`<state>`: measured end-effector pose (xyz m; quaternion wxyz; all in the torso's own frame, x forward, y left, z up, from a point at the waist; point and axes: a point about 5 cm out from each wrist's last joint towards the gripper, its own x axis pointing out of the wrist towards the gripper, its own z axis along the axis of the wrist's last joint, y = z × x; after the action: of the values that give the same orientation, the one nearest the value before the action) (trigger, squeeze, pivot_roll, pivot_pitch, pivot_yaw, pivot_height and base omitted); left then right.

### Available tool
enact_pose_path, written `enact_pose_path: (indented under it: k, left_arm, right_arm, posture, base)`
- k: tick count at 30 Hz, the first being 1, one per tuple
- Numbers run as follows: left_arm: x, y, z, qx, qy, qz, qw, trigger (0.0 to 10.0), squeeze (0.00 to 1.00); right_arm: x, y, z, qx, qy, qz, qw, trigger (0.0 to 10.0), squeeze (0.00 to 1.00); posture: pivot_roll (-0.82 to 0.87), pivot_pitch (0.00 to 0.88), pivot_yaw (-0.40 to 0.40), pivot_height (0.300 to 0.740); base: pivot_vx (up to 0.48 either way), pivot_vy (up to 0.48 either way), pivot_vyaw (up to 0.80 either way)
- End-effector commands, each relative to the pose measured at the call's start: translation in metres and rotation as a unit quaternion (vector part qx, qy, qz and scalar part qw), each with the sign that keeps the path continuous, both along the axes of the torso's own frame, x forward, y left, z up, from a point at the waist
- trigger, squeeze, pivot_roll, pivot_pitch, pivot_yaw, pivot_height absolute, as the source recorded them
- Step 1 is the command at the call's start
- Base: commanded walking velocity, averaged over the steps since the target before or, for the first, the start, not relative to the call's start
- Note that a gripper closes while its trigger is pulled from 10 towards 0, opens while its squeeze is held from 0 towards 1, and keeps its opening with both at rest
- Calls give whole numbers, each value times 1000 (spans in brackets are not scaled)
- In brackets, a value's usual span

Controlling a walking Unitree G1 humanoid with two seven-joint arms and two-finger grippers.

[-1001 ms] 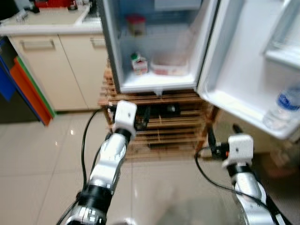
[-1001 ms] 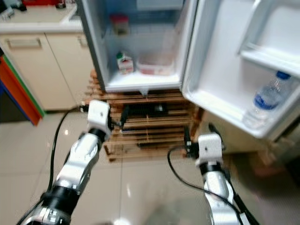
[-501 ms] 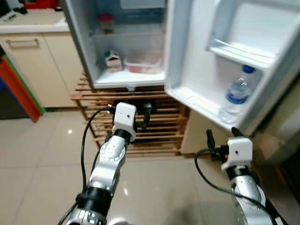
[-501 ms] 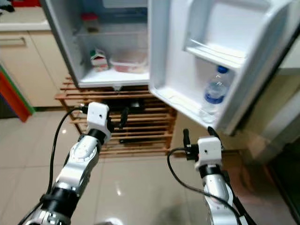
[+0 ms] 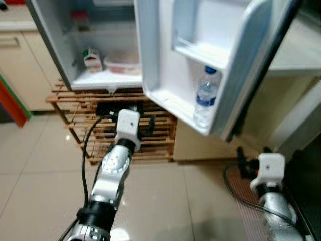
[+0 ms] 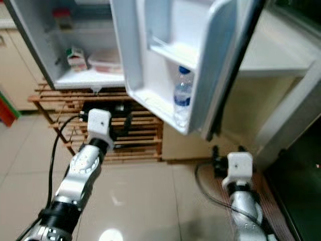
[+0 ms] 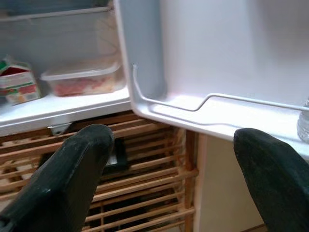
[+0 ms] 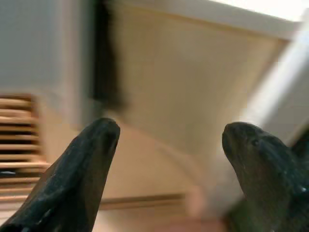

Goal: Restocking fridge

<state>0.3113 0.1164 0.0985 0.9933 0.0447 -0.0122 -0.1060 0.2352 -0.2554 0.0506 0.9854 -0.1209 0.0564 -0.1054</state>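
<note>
My fridge [image 5: 60, 55] stands open on a wooden slatted rack [image 5: 90, 130], its door [image 5: 210, 55] swung out toward me at about 1 o'clock. In the door's lowest shelf stands one water bottle [image 5: 204, 95], upright, blue cap, blue label; the writing on it is too small to read. Inside the fridge, on the bottom shelf, I count one small carton [image 7: 17, 86] with red and green print, unreadable, and one clear lidded box [image 7: 84, 77] just beside it. Higher up sits one red-topped jar [image 5: 80, 20].

My left tool [image 5: 143, 125] is raised at 11 o'clock before the rack, fingers [image 7: 72, 174] spread wide, gripping nothing. My right tool [image 5: 251, 153] hangs low at 2 o'clock near the floor [image 5: 165, 201], fingers [image 8: 82, 169] likewise apart and empty.
</note>
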Motion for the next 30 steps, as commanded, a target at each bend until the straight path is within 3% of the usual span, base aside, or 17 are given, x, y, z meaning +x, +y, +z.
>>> enact_pose_path:
  k: [1, 7, 8, 13, 17, 23, 30]
  left_arm:
    - [-1, 7, -1, 2, 0, 11, 1000, 10000, 0]
    - [-7, 11, -9, 11, 13, 3, 1000, 10000, 0]
    - [-15, 24, -36, 40, 66, 14, 997, 10000, 0]
    - [-34, 44, -69, 102, 115, 20, 988, 10000, 0]
    - [-47, 56, -75, 102, 130, 34, 986, 10000, 0]
    - [-71, 57, -88, 119, 143, 21, 982, 10000, 0]
    - [-86, 58, -93, 122, 155, 25, 980, 10000, 0]
  right_arm:
    - [4, -9, -3, -3, 14, -20, 1000, 10000, 0]
    - [24, -35, 4, -53, 30, -58, 996, 10000, 0]
    - [38, -42, 10, -66, 34, -69, 995, 10000, 0]
    - [61, -50, 23, -89, 43, -76, 992, 10000, 0]
    - [74, -53, 37, -116, 40, -77, 989, 10000, 0]
    - [94, -57, 58, -155, 44, -76, 984, 10000, 0]
    - [93, -78, 70, -176, 55, -106, 977, 10000, 0]
  posture:
    - [15, 11, 24, 740]
    - [37, 35, 29, 740]
    - [50, 61, 30, 740]
    - [83, 107, 23, 740]
    - [114, 177, 18, 740]
    - [131, 236, 7, 740]
    - [128, 278, -11, 740]
  base:
    - [0, 0, 0]
    - [0, 0, 0]
    - [0, 0, 0]
    - [0, 0, 0]
    - [0, 0, 0]
    - [0, 0, 0]
    - [0, 0, 0]
